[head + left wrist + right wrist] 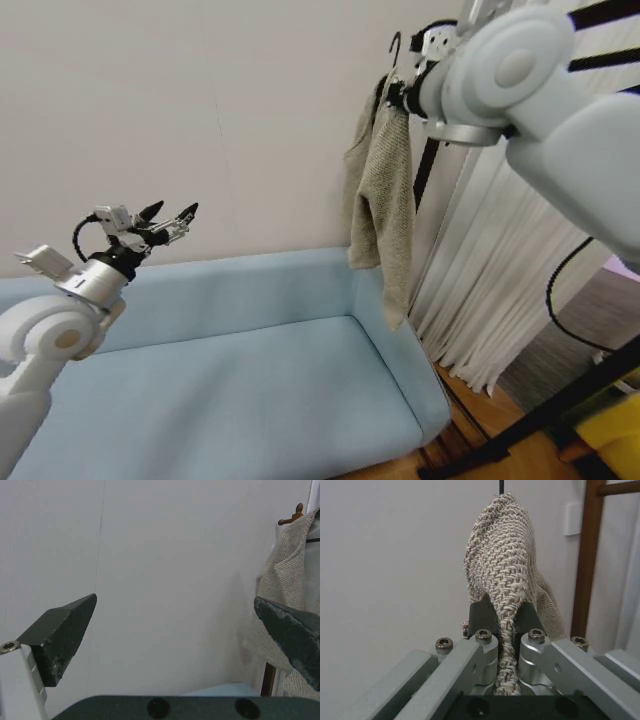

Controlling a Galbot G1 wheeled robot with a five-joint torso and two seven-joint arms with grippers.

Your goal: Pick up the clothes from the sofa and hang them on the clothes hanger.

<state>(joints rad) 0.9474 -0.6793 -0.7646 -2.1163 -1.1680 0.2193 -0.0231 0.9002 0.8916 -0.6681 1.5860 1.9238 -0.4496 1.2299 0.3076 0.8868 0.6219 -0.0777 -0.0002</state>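
Head view has the beige knitted garment (385, 200) hanging off the sofa (250, 400), up against the pale wall (200, 100), above the sofa's right end. Its top is bunched at a thin black hook (395, 45) beside the dark pole of the clothes stand (425, 170), and its lower hem dangles just over the sofa's right armrest. The right gripper (402, 97) is raised high at the top of the garment, at the end of the large white right arm (540, 80) that crosses the upper right corner. In the right wrist view the right gripper (502, 615) has its jaws closed on a twisted rope of the garment (502, 560), and the knit rises from the grip in a hump toward the hook (500, 486). The stand's brown wooden post (585, 555) stands just beside the fabric. The left gripper (172, 210) hangs over the sofa's back edge near its left end, well apart from the garment. In the left wrist view the left gripper (175, 605) has its jaws spread wide and holding nothing, with the dark fingers (60, 635) framing bare wall. The garment (287, 575) and a wooden peg (292, 516) of the stand show far off. A white pleated curtain (500, 270) hangs past the sofa's right end.
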